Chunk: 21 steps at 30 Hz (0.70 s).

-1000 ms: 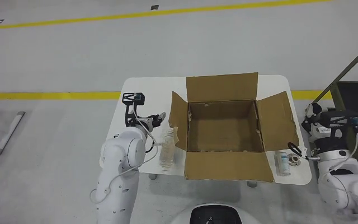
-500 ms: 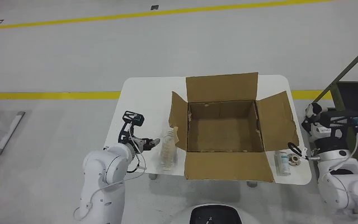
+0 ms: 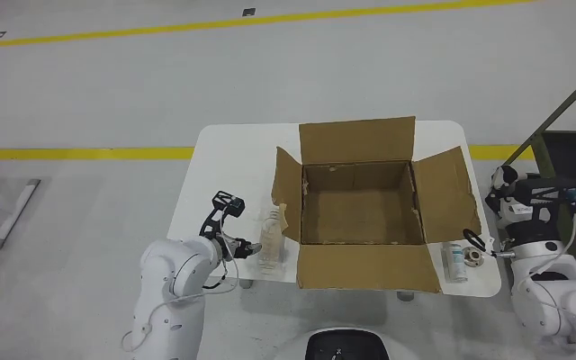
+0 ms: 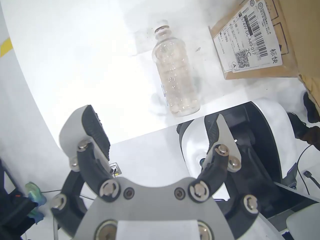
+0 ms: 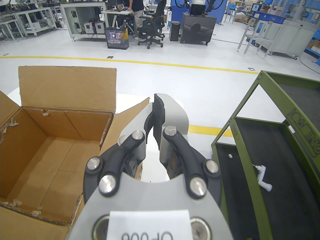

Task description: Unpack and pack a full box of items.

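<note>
Bottle [image 4: 175, 76]: lies on its side on the table [image 3: 225, 153], just left of the box, unmoved.
Left gripper [image 4: 156, 123]: jaws spread, empty. It drew back from the bottle's far end to the near edge and now sits near-left of the base. Probably lining up a pick for repacking.
Box [image 3: 355, 142]: centre, flaps open, floor bare.
Right gripper [image 5: 153, 108]: pads pressed together, nothing between, right of the box.
Unclear: small item [image 3: 472, 256] near right, too small to identify.
</note>
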Available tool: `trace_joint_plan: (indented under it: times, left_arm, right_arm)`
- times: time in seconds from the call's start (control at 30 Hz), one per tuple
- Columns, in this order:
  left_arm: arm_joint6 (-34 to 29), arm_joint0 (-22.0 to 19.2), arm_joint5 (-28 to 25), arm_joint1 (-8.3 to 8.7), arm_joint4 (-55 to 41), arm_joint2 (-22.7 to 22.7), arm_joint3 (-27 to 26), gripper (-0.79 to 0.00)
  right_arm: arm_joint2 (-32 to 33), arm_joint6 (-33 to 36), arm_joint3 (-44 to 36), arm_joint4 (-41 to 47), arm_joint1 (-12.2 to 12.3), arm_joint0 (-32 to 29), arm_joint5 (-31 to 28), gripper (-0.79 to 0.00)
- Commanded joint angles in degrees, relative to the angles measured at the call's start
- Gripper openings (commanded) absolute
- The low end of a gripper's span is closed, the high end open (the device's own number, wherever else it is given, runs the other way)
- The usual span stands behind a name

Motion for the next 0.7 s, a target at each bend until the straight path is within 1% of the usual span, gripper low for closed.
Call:
trace_joint_plan:
  times: [0.0, 0.1, 0.2, 0.27, 0.47, 0.57, 0.67]
  left_arm:
    - [0.0, 0.0, 0.0, 0.0, 0.0, 0.0, 0.0, 0.0]
    - [1.26, 0.32, 0.68, 0.01, -1.01, 0.56, 1.13, 0.0]
    - [2.53, -1.07, 1.53, 0.05, -1.02, 2.02, 2.55, 0.0]
    - [2.27, -1.77, 1.51, 0.11, -0.74, 3.22, 3.49, 0.0]
    - [2.15, -1.27, 1.96, 0.42, -0.67, 4.97, 6.1, 0.0]
    - [2.49, -1.47, 2.0, 0.49, -1.2, 6.14, 7.34, 0.0]
    - [2.05, -2.83, 0.52, 0.57, -1.44, 7.9, 9.34, 0.0]
  right_arm:
    - [0.0, 0.0, 0.0, 0.0, 0.0, 0.0, 0.0, -0.785]
    - [0.0, 0.0, 0.0, 0.0, 0.0, 0.0, 0.0, -0.785]
    - [0.0, 0.0, 0.0, 0.0, 0.0, 0.0, 0.0, -0.785]
    - [0.0, 0.0, 0.0, 0.0, 0.0, 0.0, 0.0, -0.785]
    - [0.0, 0.0, 0.0, 0.0, 0.0, 0.0, 0.0, -0.785]
    - [0.0, 0.0, 0.0, 0.0, 0.0, 0.0, 0.0, -0.785]
    - [0.0, 0.0, 0.0, 0.0, 0.0, 0.0, 0.0, -0.785]
